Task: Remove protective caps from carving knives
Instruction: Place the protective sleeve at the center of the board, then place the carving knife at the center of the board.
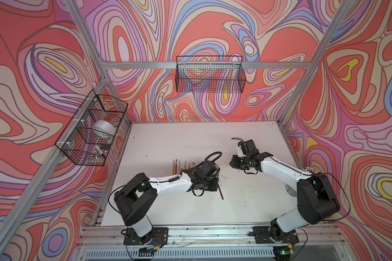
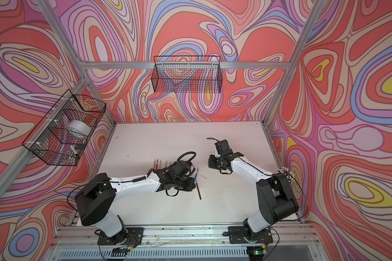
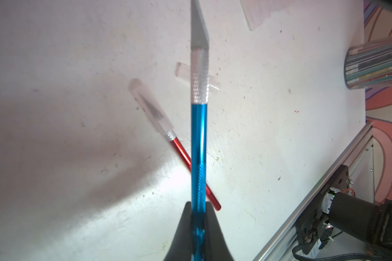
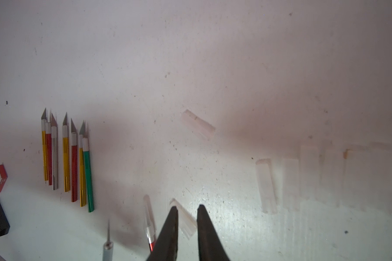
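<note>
The left pincer squeezes a blue knife with its blade bare. The right pincer is a little open over a loose cap, low in the frame.

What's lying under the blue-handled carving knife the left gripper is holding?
A red-handled knife still wearing its translucent cap crosses beneath, plus a loose translucent cap on the white table. The blue-handled knife hides each one's middle.

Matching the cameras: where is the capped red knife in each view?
Top view: red knife below centre, by the left gripper.
Top view: same spot.
Left wrist: mid-frame, under the blue knife.
Right wrist: seen beside the right gripper.
Landmark: loose cap beside it.
</note>
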`<state>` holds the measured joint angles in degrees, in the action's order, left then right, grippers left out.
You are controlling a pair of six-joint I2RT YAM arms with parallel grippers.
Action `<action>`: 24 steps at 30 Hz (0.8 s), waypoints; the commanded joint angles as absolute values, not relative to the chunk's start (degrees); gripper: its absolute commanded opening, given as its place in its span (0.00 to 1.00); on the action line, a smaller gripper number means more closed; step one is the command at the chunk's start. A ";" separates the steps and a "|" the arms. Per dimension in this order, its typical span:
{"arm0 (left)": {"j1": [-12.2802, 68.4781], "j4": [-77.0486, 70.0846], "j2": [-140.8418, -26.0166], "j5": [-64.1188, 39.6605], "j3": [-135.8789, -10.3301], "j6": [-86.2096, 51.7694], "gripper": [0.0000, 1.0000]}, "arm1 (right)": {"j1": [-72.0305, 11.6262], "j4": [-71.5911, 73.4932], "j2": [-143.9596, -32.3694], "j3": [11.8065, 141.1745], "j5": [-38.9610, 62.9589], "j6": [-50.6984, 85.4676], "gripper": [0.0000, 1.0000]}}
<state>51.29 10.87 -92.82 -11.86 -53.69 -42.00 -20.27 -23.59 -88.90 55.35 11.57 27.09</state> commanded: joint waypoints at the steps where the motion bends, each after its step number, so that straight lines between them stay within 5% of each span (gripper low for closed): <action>1: 49.81 16.23 -90.63 -8.68 -51.79 -41.75 0.00 | -20.21 -22.81 -87.81 54.10 13.00 26.29 0.19; 24: 46.33 31.50 -102.27 1.82 -65.57 -46.04 0.01 | -20.30 -22.56 -81.67 48.01 15.98 27.33 0.23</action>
<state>47.03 26.72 -100.47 -1.02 -63.83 -44.40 -20.27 -22.85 -83.02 48.95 15.16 27.09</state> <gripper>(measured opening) 0.097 0.231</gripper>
